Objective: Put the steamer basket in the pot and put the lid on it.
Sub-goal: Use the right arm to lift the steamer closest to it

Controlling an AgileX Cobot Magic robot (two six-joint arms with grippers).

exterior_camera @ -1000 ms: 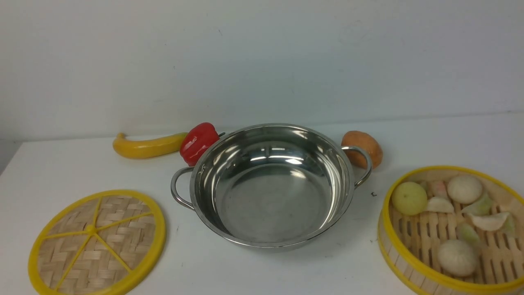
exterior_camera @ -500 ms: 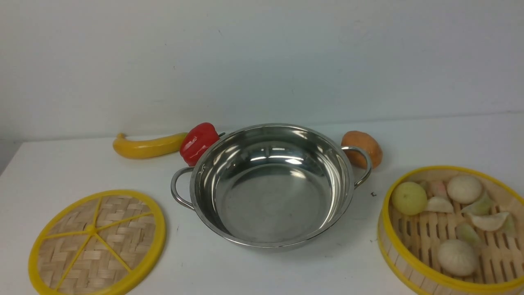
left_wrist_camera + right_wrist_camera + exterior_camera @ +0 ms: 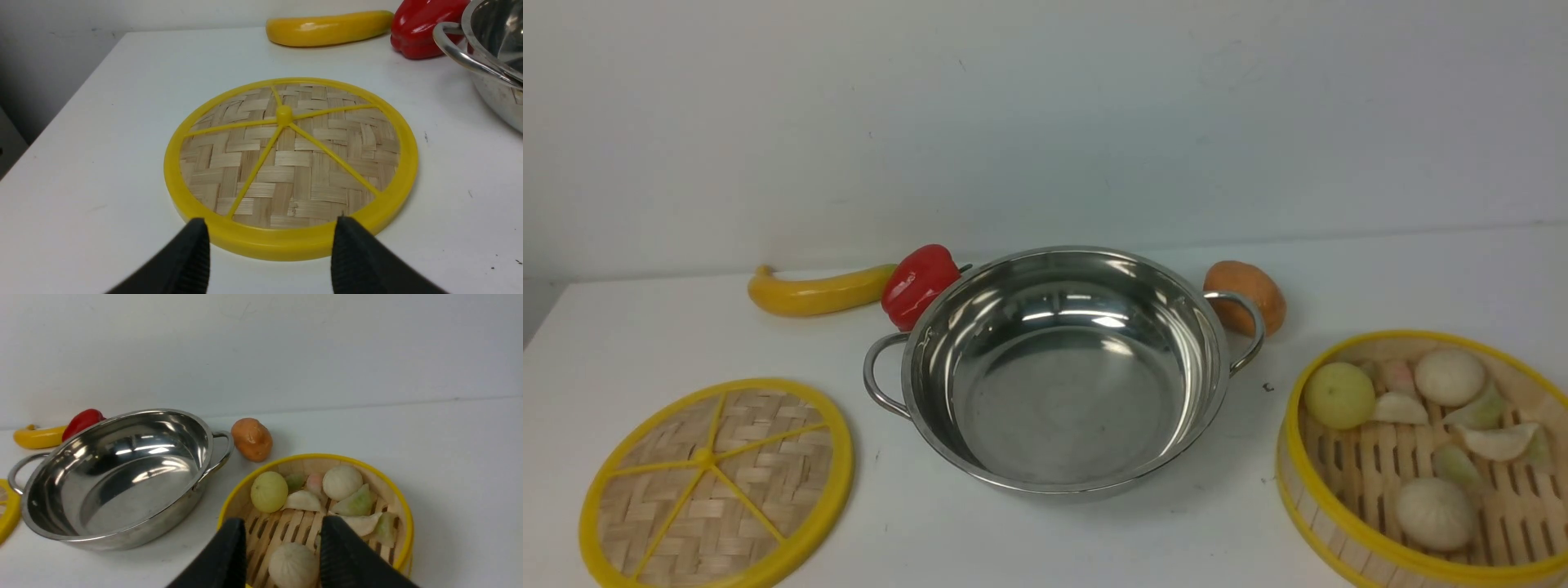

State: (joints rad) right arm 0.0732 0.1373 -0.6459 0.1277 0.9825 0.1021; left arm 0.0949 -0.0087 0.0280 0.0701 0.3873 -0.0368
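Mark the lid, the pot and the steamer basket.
lid [image 3: 703, 458], front view, on its central hub.
pot [image 3: 1062, 408], front view, on its bare inner floor.
steamer basket [image 3: 1364, 482], front view, on a bare stretch of its slatted floor.

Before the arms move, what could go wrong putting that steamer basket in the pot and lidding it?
Buns and dumplings sit in the steamer basket; tilting may spill them. It looks barely narrower than the pot and could catch the rim. The lid lies flat, so the left gripper might slip off it.
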